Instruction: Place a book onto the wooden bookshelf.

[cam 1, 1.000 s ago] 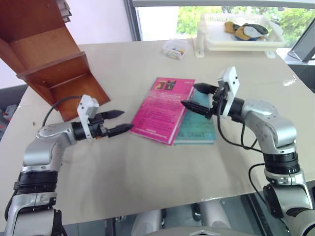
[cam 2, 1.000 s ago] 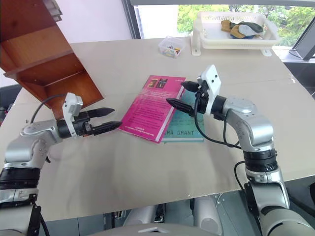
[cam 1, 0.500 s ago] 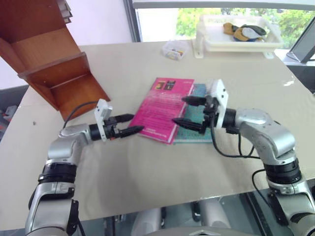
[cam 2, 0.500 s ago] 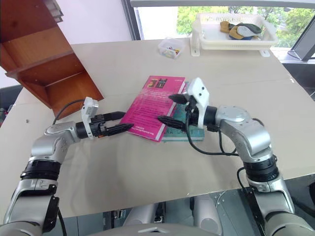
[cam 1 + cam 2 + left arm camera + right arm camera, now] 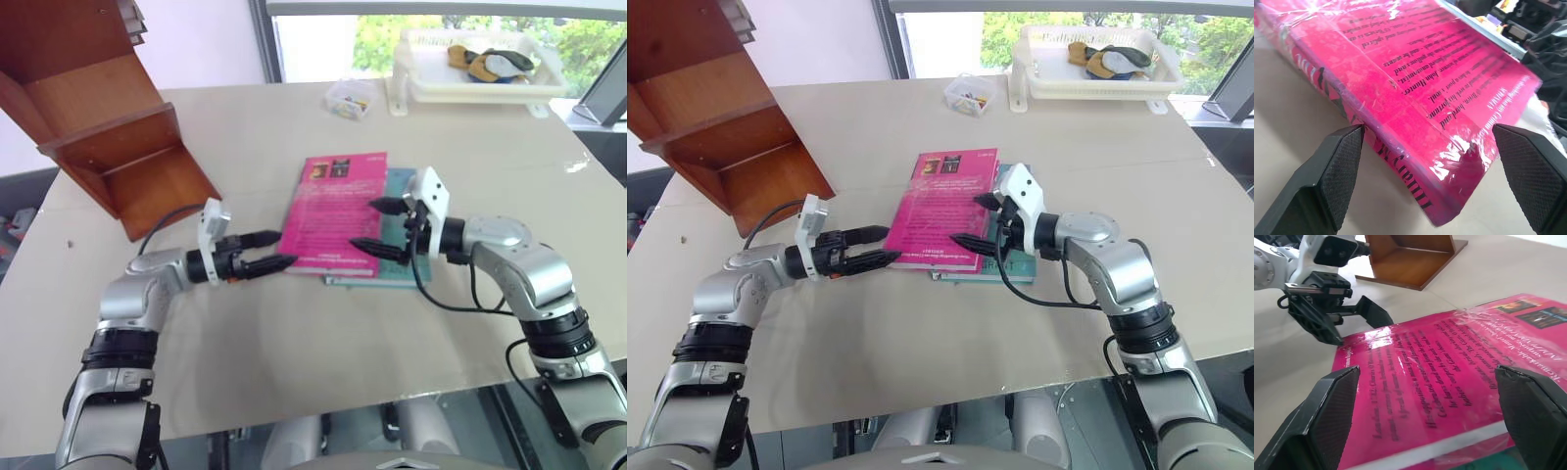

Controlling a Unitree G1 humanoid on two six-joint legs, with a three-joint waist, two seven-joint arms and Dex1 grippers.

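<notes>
Nearest the camera, the left gripper (image 5: 265, 252) reaches in from the lower left with its fingers apart at the near corner of the book (image 5: 331, 213), and the right gripper (image 5: 380, 226) comes in from the right, fingers spread over the book's right edge — neither clamps it. The pink book lies flat mid-frame on the table (image 5: 294, 333), resting on a teal-green book (image 5: 397, 272). Farther back, the wooden bookshelf (image 5: 93, 108) stands at upper left — a white tray (image 5: 470, 83) at upper right.

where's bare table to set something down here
Free: the wide table strip in front of the pink book, and the stretch between bookshelf and white tray. Crowded: mid-table, where left gripper and right gripper flank the stacked books.
</notes>
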